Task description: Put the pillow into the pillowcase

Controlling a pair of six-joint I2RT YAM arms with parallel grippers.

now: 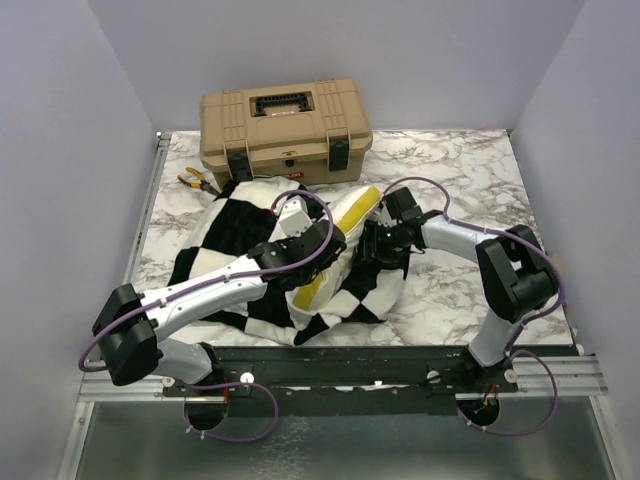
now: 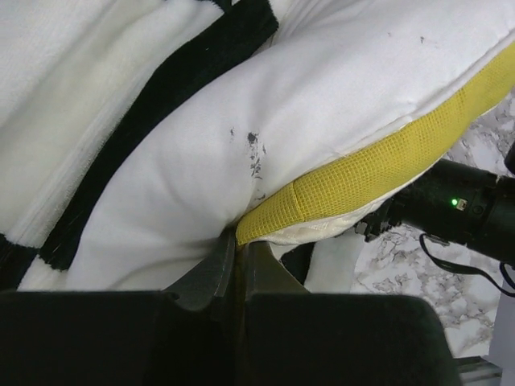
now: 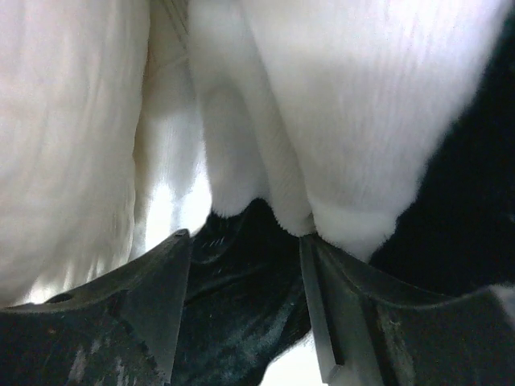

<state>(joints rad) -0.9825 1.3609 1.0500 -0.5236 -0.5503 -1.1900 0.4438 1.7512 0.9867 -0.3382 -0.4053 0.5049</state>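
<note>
1. Pinching the pillow (image 2: 322, 121) partway along its yellow edge strip (image 2: 378, 173), the left jaws are pressed fully together, with a fold of the white fabric apparently caught at their tips. Gripping at that seam gives a firm handle on something otherwise too plump and soft to steer.
2. The right jaws stand parted, with fleecy black and white cloth of the pillowcase (image 1: 235, 225) bunched in the gap. They do not look clamped on it. My guess is that they are placed to catch or spread the rim of the opening.
3. The pillow lies partly inside the pillowcase in the middle of the surface (image 1: 460, 160). The checkered cover lies around its bare left and near portions, while a white section with the yellow strip sticks out toward the right arm (image 1: 455, 235).
4. The left arm (image 1: 210, 285) reaches across the top of the cover, so its weight probably also helps keep the floppy cloth from sliding.
5. The step in hand looks like feeding the exposed end into the opening, and the task seems roughly halfway done.
6. A tan toolbox (image 1: 285, 125) sits at the far edge, just behind the bundle, with pliers (image 1: 195, 180) beside it. Neither is involved.
</note>
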